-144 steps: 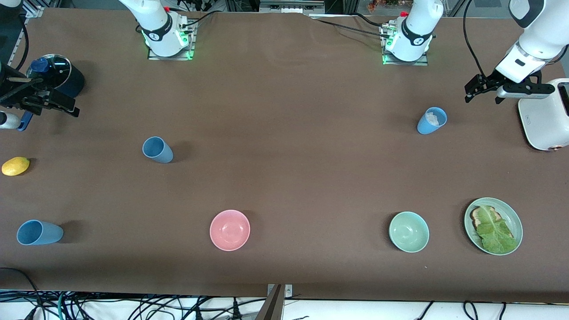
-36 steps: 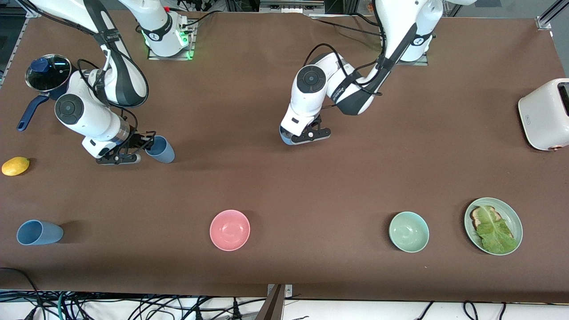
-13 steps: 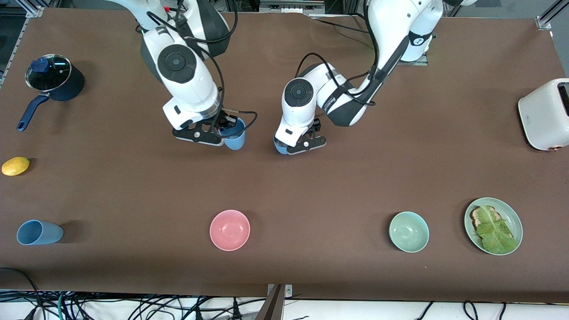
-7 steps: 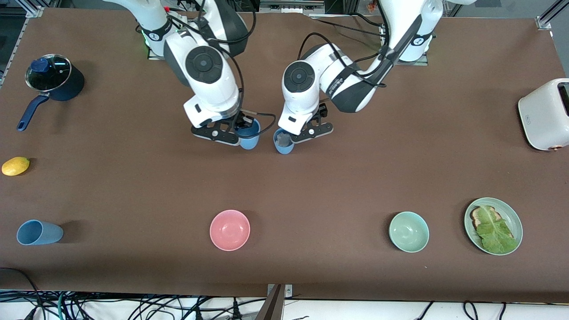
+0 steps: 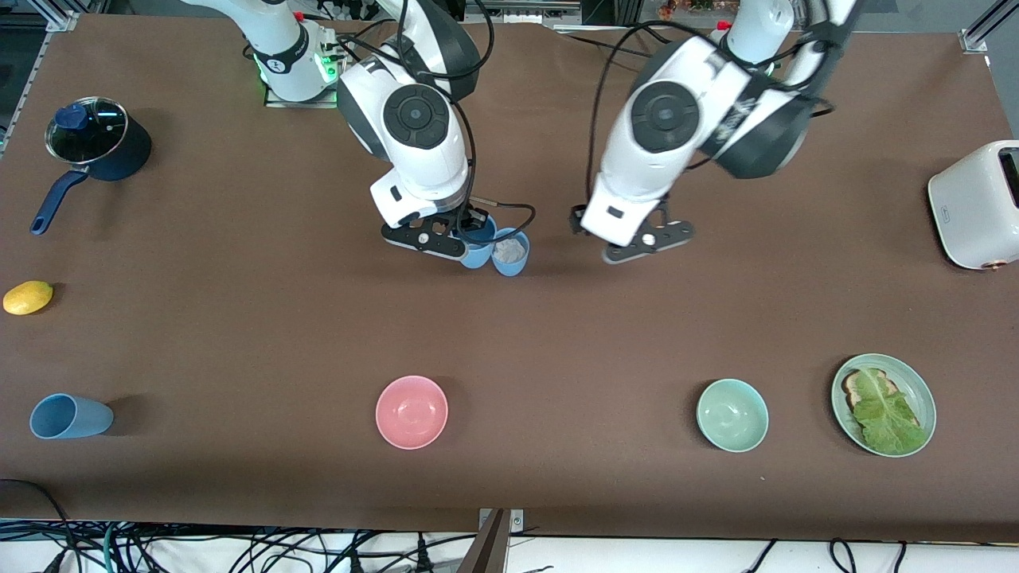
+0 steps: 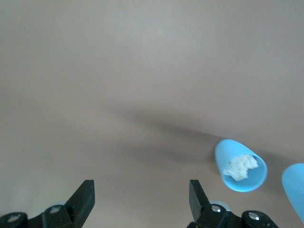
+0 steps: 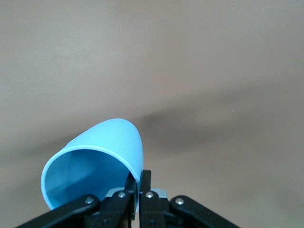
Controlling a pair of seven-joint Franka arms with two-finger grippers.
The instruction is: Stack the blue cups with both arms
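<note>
Blue cup (image 5: 476, 253) pinched in right tool (image 5: 462, 235); left tool (image 5: 637, 239) wide, empty

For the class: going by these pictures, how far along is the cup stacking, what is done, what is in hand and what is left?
Done: one blue cup with white stuff inside stands on the table, and the left gripper hangs open, apart from it. In hand: the right gripper is shut on the rim of a second blue cup, right beside the standing one. Left: nesting them; a third blue cup sits untouched at the right arm's end.
</note>
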